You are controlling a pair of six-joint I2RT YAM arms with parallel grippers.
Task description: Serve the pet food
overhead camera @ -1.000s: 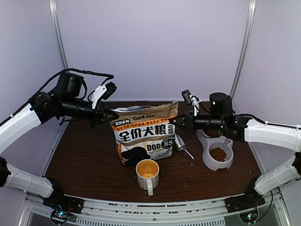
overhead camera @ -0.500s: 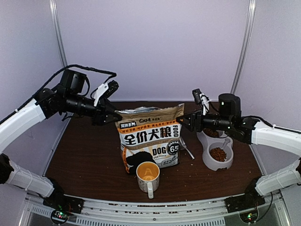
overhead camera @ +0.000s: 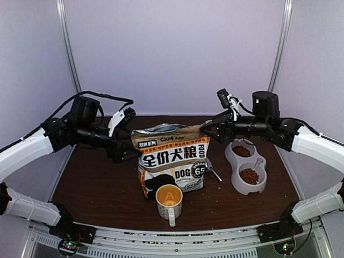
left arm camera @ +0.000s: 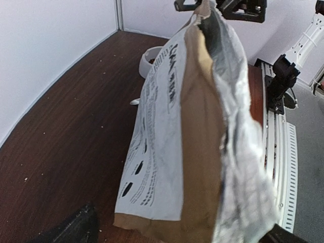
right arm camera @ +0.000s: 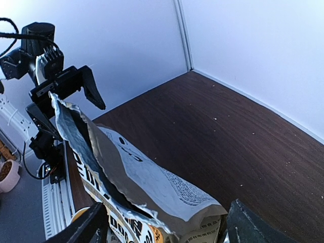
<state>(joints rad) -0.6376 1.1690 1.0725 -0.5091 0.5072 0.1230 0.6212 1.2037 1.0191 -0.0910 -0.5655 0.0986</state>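
Two robot arms flank an open bag (overhead camera: 172, 158) of dog food standing upright at the middle of a dark wooden table (overhead camera: 91, 183). The left gripper (overhead camera: 128, 134) is at the bag's left top corner and the right gripper (overhead camera: 212, 114) at its right top corner. Both sets of jaws are spread wide. In each wrist view the crinkled top edge lies between the fingers without being pinched.

The pet food (overhead camera: 249, 176), reddish-brown kibble, already fills both wells of the white double bowl (overhead camera: 236, 188) to the right of the bag. A grey scoop (overhead camera: 210, 170) lies between bag and bowl. An orange-lined mug (overhead camera: 169, 200) stands just in front of the bag, on the near side.

With 2 wells filled, the serving looks close to done, and the step in hand appears to be the handling of the bag's mouth. If the arms are leaving, each should draw back outward, along the line of the top edge, so that no finger snags the foil lip and tips the bag onto the mug. If they are taking hold instead, both should pinch at equal height, just below the torn rim.
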